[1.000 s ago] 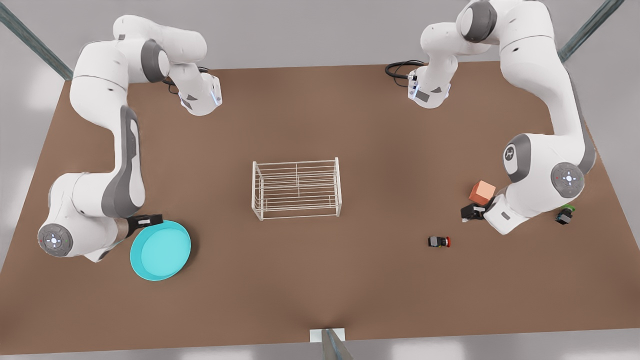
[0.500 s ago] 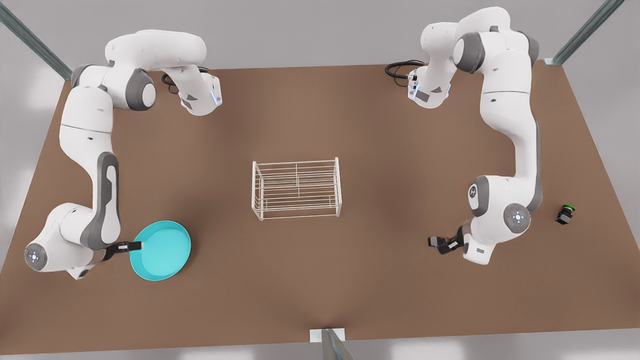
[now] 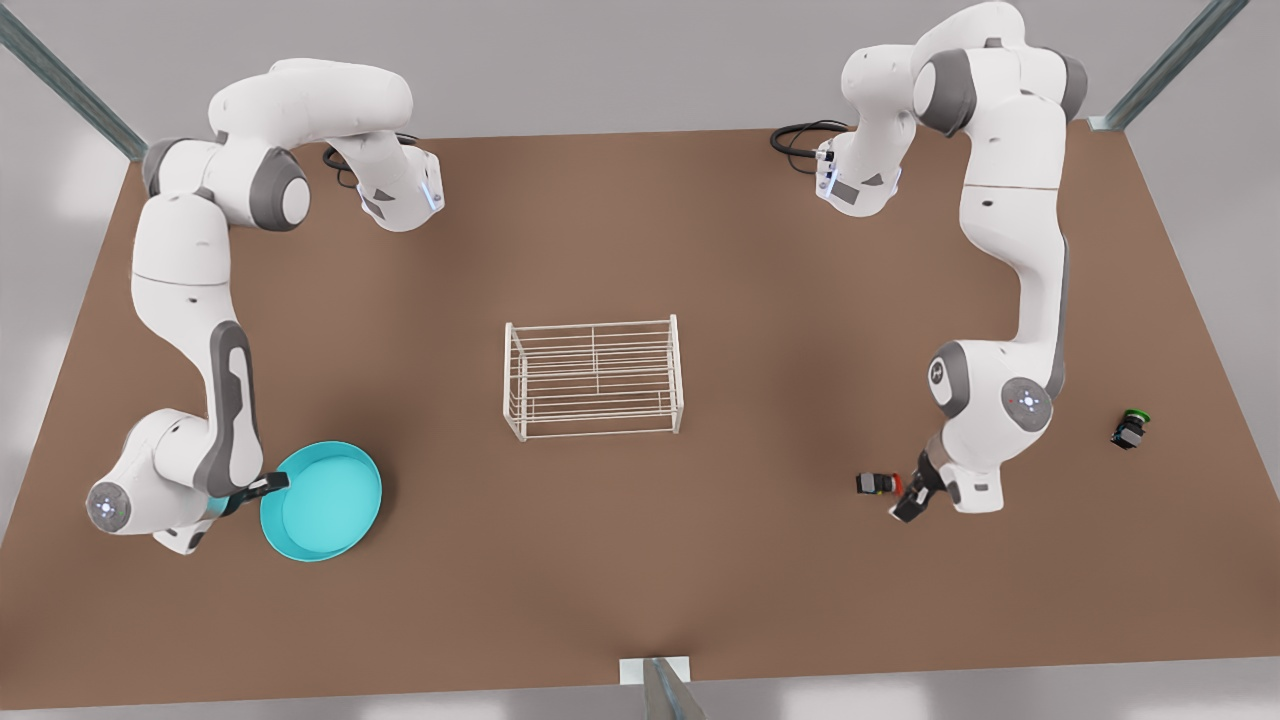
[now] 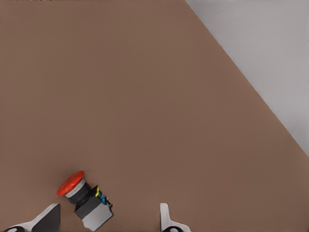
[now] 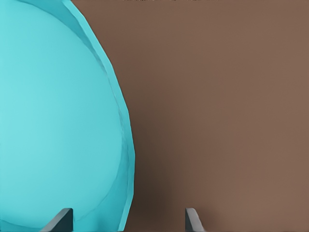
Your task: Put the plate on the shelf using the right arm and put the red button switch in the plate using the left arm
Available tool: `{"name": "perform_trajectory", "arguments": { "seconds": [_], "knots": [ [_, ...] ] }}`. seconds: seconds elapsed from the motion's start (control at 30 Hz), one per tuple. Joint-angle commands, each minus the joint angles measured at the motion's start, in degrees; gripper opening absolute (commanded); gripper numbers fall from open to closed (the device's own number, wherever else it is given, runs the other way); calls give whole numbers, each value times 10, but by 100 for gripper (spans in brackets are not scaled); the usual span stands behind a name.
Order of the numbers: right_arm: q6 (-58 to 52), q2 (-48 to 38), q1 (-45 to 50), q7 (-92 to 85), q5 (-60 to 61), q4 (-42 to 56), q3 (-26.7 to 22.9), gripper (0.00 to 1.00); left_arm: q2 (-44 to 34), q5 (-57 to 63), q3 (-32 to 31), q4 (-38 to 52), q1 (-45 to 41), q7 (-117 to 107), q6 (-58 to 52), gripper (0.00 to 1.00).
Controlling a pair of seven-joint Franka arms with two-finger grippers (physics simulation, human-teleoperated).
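The plate (image 3: pixel 322 500) lies flat on the brown worktop (image 3: pixel 620 560) near the corner at the front view's lower left, well apart from the shelf (image 3: pixel 594 378), which stands upright at the centre of the worktop with its barred top bare. The right gripper (image 3: pixel 256 488) sits at the plate's rim on the side facing the front view's left; in the right wrist view its fingers (image 5: pixel 60 220) are spread wide, one fingertip over the plate's inner surface and the other over the bare worktop, so that the rim (image 5: pixel 126 159) lies between them without being clamped. The red button switch (image 3: pixel 879 484) lies on its side on the worktop toward the front view's right, well apart from the shelf and from the plate. The left gripper (image 3: pixel 912 497) hangs just beside it, on the side of its red cap. In the left wrist view the left gripper's fingers (image 4: pixel 46 220) are spread wide, and the switch lies between them, close to one fingertip, with its black body (image 4: pixel 94 212) nearest the camera and its red cap (image 4: pixel 70 183) pointing away; contact cannot be determined. A second black switch with a green cap (image 3: pixel 1130 430) rests near the worktop edge at the front view's right.
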Motion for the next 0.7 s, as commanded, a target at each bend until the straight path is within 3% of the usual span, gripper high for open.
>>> {"name": "perform_trajectory", "arguments": {
  "seconds": [0.0, 0.03, 0.07, 0.13, 0.17, 0.27, 0.3, 0.33, 0.67],
  "knots": [
    [12, 0, 4, -101, 3, -1, 0, 85, 3, 0, 1, 1, 1, -160, 32, 100],
    [11, 0, 4, -101, 3, -1, 0, 76, 7, 3, 1, 1, 0, -160, 31, 100],
    [9, 0, 4, -103, 3, -1, 0, 58, 7, 3, 4, 1, 2, -161, 26, 100],
    [6, -2, 4, -102, 4, 0, 0, 41, 7, 4, 23, 10, 2, -166, -32, 100],
    [6, -3, 3, -103, 3, 0, 0, 38, 10, 34, 23, 50, -3, -173, -132, 100],
    [6, -2, 1, -102, 3, 0, 0, 33, 22, 77, 23, 48, -10, -221, -147, 100],
    [6, -2, 2, -102, 3, 0, 0, 22, 23, 80, 23, 48, -11, -221, -173, 100],
    [6, -2, 2, -102, 4, 0, 0, 19, 31, 100, 22, 48, -13, -222, -195, 100],
    [-67, -70, 11, -88, 3, 4, 1, 18, 72, 94, 22, 80, -25, -259, -195, 100]
  ]
}}
